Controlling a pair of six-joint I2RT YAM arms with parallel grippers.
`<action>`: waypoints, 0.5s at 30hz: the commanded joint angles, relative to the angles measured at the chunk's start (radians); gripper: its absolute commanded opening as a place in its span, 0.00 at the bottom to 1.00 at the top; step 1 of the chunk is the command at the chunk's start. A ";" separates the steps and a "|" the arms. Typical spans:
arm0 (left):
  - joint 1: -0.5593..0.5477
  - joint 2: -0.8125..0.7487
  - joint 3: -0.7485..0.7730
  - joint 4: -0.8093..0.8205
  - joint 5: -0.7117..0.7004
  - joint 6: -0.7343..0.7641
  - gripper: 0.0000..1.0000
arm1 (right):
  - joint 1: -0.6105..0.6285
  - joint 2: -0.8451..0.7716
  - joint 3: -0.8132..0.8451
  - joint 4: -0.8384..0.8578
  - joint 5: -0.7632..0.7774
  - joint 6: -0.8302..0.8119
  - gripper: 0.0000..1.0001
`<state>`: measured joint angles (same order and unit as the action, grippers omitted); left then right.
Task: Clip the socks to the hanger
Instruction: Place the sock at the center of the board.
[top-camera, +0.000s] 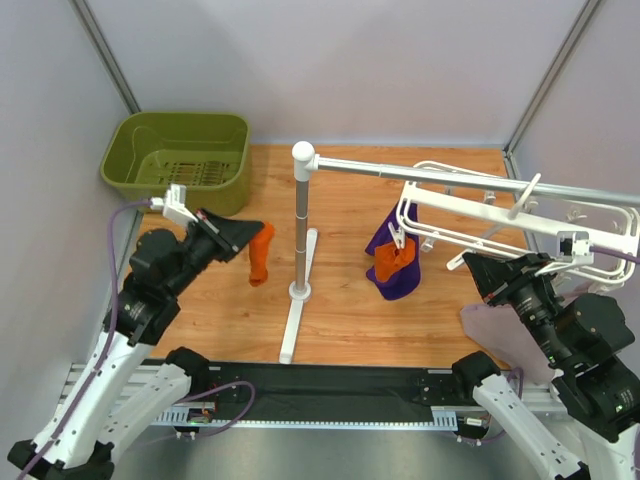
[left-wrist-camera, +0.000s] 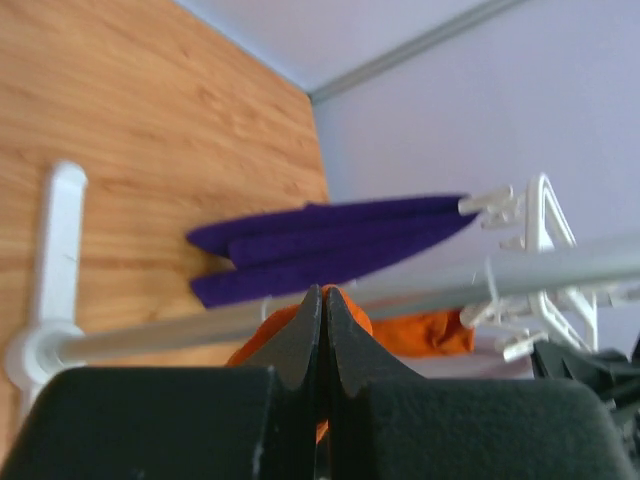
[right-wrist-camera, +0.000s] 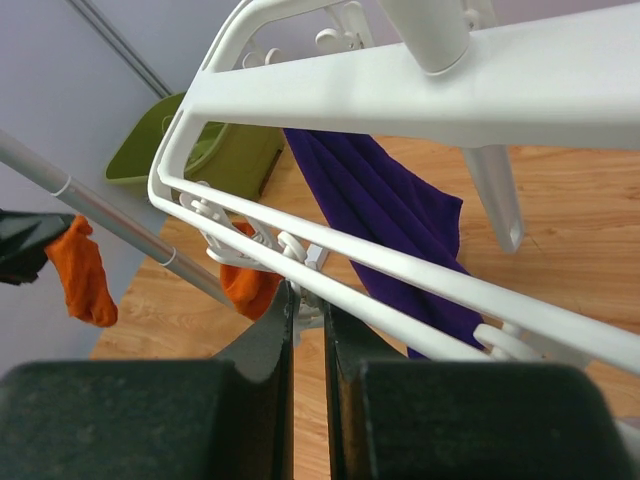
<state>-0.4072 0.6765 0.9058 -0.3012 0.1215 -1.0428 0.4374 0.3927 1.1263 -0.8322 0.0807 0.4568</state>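
The loose sock (top-camera: 260, 256) is clamped by its top in the left gripper (top-camera: 252, 229), dangling near the post (top-camera: 301, 230). The other sock (top-camera: 392, 262) is clipped on the hanger (right-wrist-camera: 450, 80), beside which the right gripper (right-wrist-camera: 308, 302) is held, jaws together. The loose sock could be snagged on the post when carried across.

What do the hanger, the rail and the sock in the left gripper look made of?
Hanger: white moulded plastic, smooth and slightly glossy, it seems. Rail: probably metal tube, silver with a dull sheen. Sock: soft orange fabric, hanging limp and creased.
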 joint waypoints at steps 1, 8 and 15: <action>-0.161 -0.098 -0.106 0.082 -0.092 -0.126 0.00 | 0.003 0.012 0.010 -0.177 -0.065 -0.032 0.00; -0.557 -0.063 -0.163 0.316 -0.345 -0.200 0.00 | 0.001 0.017 0.023 -0.156 -0.185 0.025 0.00; -0.823 0.181 -0.033 0.375 -0.525 -0.270 0.00 | 0.003 -0.015 0.015 -0.145 -0.222 0.068 0.00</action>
<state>-1.1778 0.7990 0.8085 0.0010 -0.2741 -1.2453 0.4374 0.3897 1.1545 -0.8551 -0.0643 0.4969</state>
